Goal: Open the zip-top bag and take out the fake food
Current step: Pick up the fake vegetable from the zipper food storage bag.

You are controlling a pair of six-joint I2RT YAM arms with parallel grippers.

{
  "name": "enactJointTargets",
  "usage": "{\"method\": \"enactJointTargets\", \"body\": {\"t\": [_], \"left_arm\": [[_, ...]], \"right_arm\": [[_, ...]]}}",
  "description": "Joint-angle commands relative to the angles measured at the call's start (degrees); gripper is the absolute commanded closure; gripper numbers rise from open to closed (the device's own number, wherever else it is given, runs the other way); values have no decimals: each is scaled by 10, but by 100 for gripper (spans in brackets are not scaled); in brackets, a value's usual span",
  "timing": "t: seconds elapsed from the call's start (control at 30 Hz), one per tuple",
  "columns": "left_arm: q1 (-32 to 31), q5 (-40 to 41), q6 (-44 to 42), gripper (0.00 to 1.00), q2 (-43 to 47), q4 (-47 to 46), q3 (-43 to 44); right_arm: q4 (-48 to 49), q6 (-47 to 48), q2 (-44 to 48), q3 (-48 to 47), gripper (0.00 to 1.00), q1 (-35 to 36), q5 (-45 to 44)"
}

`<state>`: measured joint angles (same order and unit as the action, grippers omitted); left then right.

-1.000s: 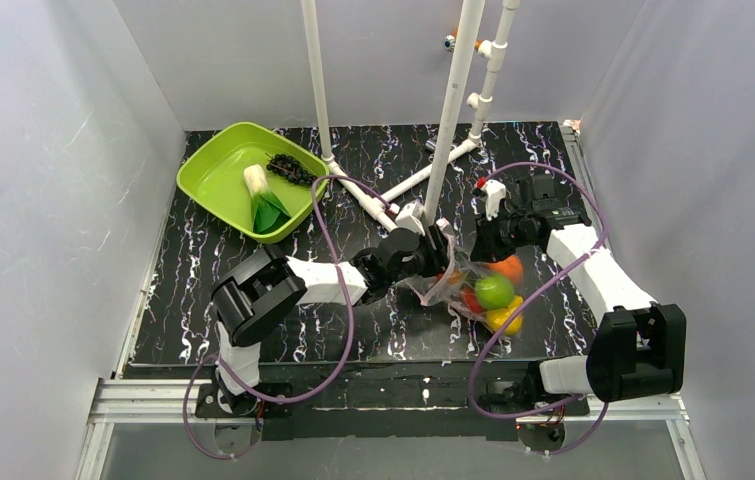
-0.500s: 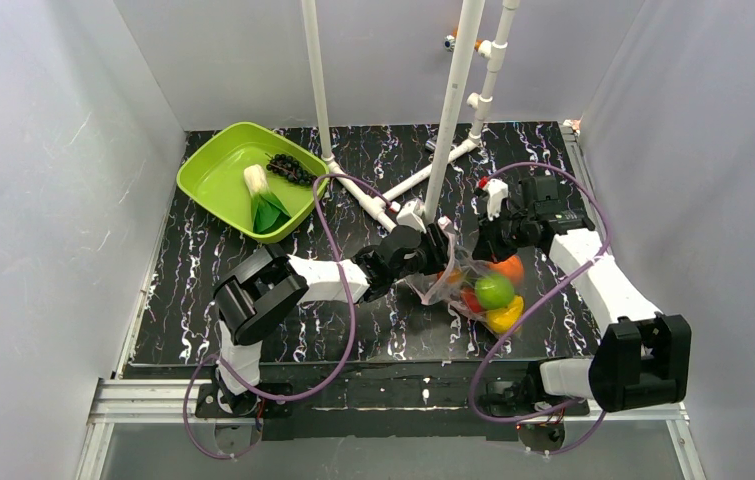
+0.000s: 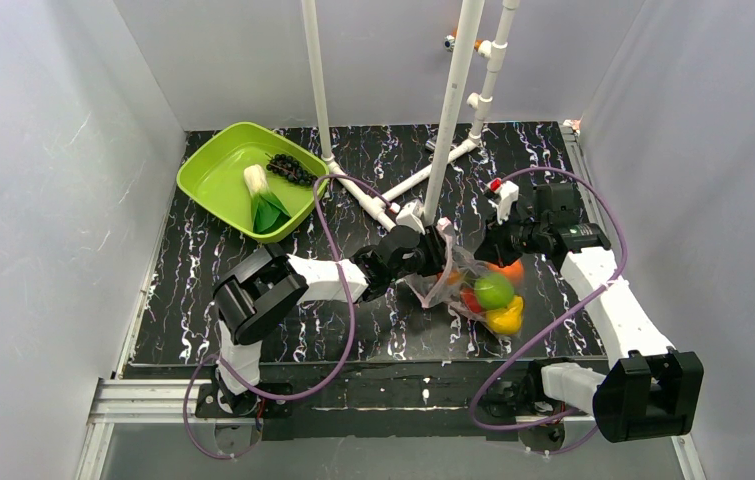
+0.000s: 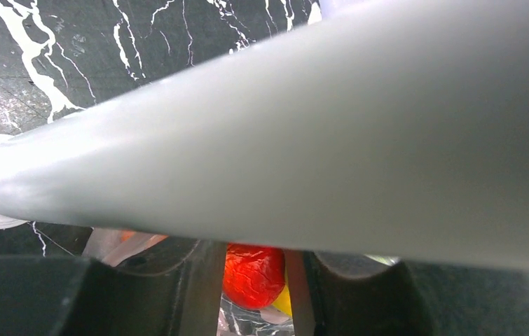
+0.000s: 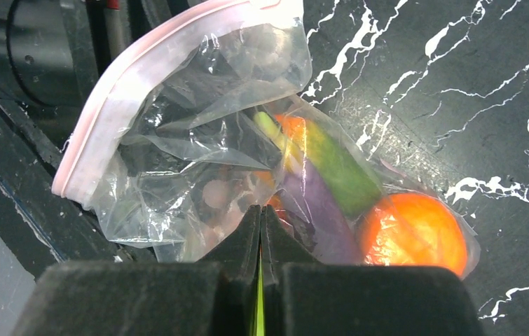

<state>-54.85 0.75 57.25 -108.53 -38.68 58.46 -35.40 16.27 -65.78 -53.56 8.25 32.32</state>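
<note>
The zip-top bag (image 3: 456,277) lies at mid-table with its pink strip towards my left arm. Through the clear film show a green apple (image 3: 494,290), a yellow bell pepper, an orange (image 3: 510,270) and a red piece (image 3: 470,299). My left gripper (image 3: 442,252) is at the bag's mouth, fingers apart, and the red piece (image 4: 253,274) shows beyond, through the gap between them. My right gripper (image 5: 260,210) is shut, its tips pinching the bag (image 5: 198,126) beside the purple eggplant (image 5: 314,210) and the orange (image 5: 412,231).
A lime-green tray (image 3: 198,180) at the back left holds dark grapes (image 3: 288,168) and a leafy vegetable (image 3: 265,205). White pipes (image 3: 448,130) rise just behind the bag. One pipe (image 4: 317,140) blocks most of the left wrist view.
My right arm has risen a little and its gripper closed on the bag film. The left gripper's fingers have drawn closer together at the bag's mouth. The bag has hardly moved.
</note>
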Motion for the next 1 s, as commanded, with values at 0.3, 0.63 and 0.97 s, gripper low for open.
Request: {"method": "enactJointTargets", "body": {"t": [0.3,0.63,0.97], "left_arm": [[11,3,-11,75,15,35,23],[14,-8,-51,100,111,49,-25],[15,-55,-54,100,180,92,-68]], "right_arm": [[13,2,10,7,94,-3,38],[-8,22,54,4,56,-20,74],[-78,129,149,48,22,-48,271]]}}
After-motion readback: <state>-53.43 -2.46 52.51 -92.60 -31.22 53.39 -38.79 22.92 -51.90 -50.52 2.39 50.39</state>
